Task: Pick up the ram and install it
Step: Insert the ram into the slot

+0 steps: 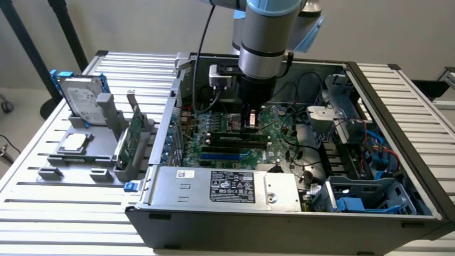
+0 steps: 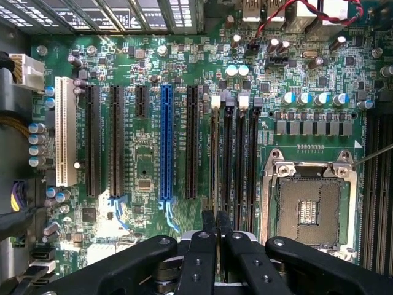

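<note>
Pincer (image 2: 216,222) closed thin on the ram (image 2: 214,166), held edge-on so it lines up w/ the end slot, beside the empty DIMM slots (image 2: 239,166) on the mobo (image 2: 147,184). Can't tell if seated.

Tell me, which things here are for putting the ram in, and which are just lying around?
For the job:
- gripper, shut, over the memory slots
- motherboard that carries those slots

Just lying about:
- hard drive
- green expansion card
- power supply
- empty processor socket
</note>
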Robot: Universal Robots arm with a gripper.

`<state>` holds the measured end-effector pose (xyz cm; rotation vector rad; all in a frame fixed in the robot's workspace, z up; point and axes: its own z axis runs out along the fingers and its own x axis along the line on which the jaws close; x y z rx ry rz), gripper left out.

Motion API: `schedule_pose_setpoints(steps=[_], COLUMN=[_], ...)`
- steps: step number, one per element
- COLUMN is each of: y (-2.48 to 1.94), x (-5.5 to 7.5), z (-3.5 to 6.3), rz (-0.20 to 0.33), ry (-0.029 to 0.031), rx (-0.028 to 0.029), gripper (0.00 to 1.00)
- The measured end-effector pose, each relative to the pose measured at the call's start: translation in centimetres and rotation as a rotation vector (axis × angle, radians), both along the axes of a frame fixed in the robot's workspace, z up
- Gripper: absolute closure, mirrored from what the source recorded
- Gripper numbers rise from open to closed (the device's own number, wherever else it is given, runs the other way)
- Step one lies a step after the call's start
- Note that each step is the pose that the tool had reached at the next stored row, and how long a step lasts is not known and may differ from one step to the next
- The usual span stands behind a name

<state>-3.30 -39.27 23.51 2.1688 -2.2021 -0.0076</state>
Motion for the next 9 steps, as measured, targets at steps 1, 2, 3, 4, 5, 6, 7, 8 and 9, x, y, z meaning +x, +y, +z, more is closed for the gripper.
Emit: schedule_pose_setpoints(steps=[1,2,3,4,5,6,7,8,9], y=[0.01,0.01,0.02,0.03,0.04,0.05,0.07,0.08,0.1], x=[-0.01,-0.01,-0.02,-0.02,-0.03,-0.03,-0.03,-0.03,-0.03], z=[-0.01,-0.03,-0.05,-0.07,-0.08,-0.09,-0.11,-0.12,-0.12], rz=[-0.001,-0.002,-0.004,-0.006,-0.009,-0.012,-0.015,-0.017,-0.019], ry=[-0.0002,-0.0004,-0.0005,-0.0006,-0.0007,-0.0006,-0.0008,-0.0009,-0.0009], rx=[-0.0001,-0.0001,-0.0002,-0.0001,-0.0002,-0.0002,0.0,-0.0001,-0.0002], gripper=[0.87,0.87,0.87,0.87,0.87,0.87,0.87,0.87,0.87])
